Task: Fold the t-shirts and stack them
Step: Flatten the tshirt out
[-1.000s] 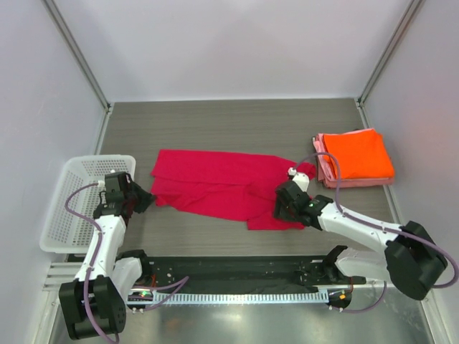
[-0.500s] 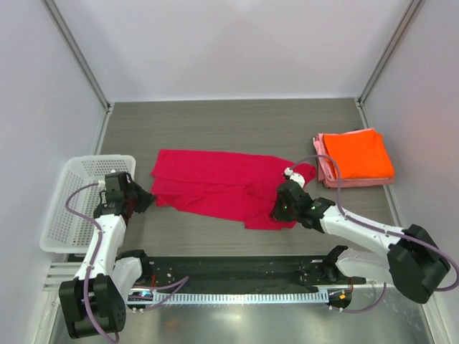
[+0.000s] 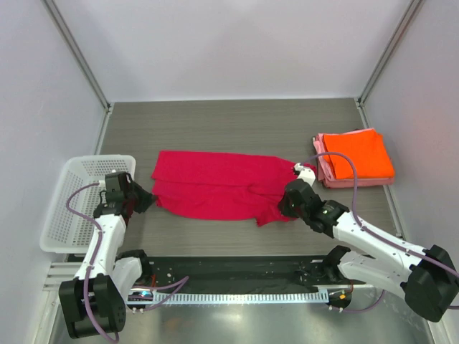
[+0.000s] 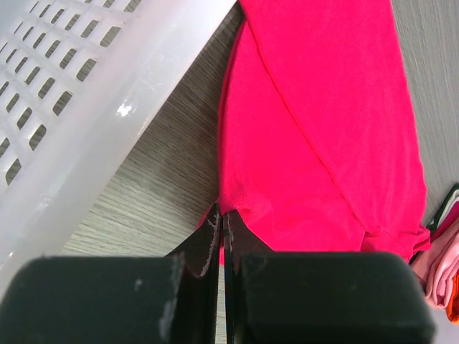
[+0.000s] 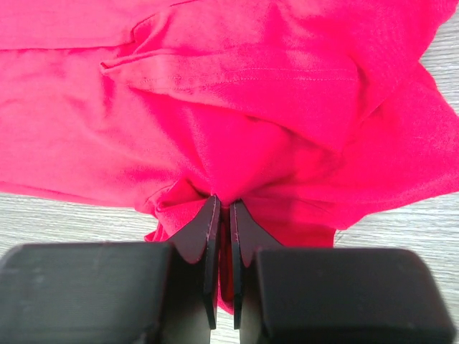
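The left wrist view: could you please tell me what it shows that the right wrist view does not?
Only left wrist: the white basket, the edge of a pale pink t-shirt, and the left gripper pinching the hem. Only right wrist: the right gripper pinching bunched cloth. Both: the crimson t-shirt on the grey table.

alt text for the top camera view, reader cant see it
A crimson t-shirt lies spread across the middle of a grey table, with the left gripper pinching its left edge and the right gripper pinching its near right corner. A folded orange t-shirt sits on a pale pink t-shirt at the right; a white mesh basket stands at the left.
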`<state>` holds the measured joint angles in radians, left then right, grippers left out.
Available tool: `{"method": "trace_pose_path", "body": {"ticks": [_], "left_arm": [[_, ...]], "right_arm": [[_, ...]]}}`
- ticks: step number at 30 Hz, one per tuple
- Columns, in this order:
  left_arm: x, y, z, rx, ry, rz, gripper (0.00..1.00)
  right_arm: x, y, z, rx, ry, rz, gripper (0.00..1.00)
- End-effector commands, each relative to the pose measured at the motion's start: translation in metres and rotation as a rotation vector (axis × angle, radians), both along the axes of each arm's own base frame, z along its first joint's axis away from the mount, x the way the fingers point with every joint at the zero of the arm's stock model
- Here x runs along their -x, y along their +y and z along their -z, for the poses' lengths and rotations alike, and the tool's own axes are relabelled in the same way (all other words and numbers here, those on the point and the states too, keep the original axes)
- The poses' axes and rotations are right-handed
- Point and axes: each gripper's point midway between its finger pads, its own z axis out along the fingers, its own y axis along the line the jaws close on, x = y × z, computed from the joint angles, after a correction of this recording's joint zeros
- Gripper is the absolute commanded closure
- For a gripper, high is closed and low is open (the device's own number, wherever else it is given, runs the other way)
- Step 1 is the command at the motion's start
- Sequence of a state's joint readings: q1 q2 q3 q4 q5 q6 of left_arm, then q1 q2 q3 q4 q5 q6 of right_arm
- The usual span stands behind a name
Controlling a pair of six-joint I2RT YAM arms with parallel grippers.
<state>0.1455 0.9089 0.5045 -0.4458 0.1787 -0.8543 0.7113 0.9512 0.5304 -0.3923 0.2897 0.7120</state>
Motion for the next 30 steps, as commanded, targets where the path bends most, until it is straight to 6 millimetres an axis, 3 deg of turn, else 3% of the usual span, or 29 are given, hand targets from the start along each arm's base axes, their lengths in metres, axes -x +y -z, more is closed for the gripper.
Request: {"method": "trace_pose_path", "body": {"ticks": [1, 3, 5, 6, 8, 12, 14, 18, 21, 26, 30], "left_arm": [[-0.011, 0.000, -0.020, -0.009, -0.065, 0.025, 1.00], [-0.010, -0.001, -0.019, -0.007, -0.064, 0.027, 1.00], [-0.010, 0.000, -0.019, -0.009, -0.062, 0.026, 1.00], [-0.011, 0.000, -0.019, -0.008, -0.062, 0.025, 1.00], [-0.011, 0.000, -0.020, -0.010, -0.064, 0.026, 1.00], [-0.014, 0.000, -0.027, -0.017, -0.075, 0.035, 1.00], [-0.016, 0.001, -0.033, -0.023, -0.084, 0.041, 1.00], [-0.017, -0.001, -0.036, -0.019, -0.087, 0.051, 1.00], [-0.016, -0.001, -0.035, -0.016, -0.084, 0.052, 1.00], [-0.016, -0.001, -0.036, -0.019, -0.086, 0.053, 1.00], [-0.016, -0.001, -0.036, -0.021, -0.084, 0.053, 1.00]], "right_arm": [[-0.001, -0.002, 0.002, 0.032, -0.002, -0.016, 0.99], [0.003, -0.002, 0.010, 0.042, 0.032, -0.023, 0.98], [0.010, 0.008, 0.014, 0.026, 0.082, -0.081, 0.74], [0.011, 0.010, 0.014, 0.020, 0.086, -0.091, 0.54], [0.013, 0.009, 0.010, 0.001, 0.066, -0.096, 0.49], [0.018, 0.011, -0.001, -0.041, 0.028, -0.124, 0.26], [0.021, 0.014, -0.003, -0.061, 0.030, -0.149, 0.26], [0.023, 0.020, 0.000, -0.059, 0.051, -0.184, 0.43], [0.021, 0.019, 0.005, -0.038, 0.073, -0.171, 0.43], [0.022, 0.012, 0.018, 0.005, 0.112, -0.138, 0.32], [0.029, 0.018, 0.017, -0.039, 0.125, -0.168, 0.43]]}}
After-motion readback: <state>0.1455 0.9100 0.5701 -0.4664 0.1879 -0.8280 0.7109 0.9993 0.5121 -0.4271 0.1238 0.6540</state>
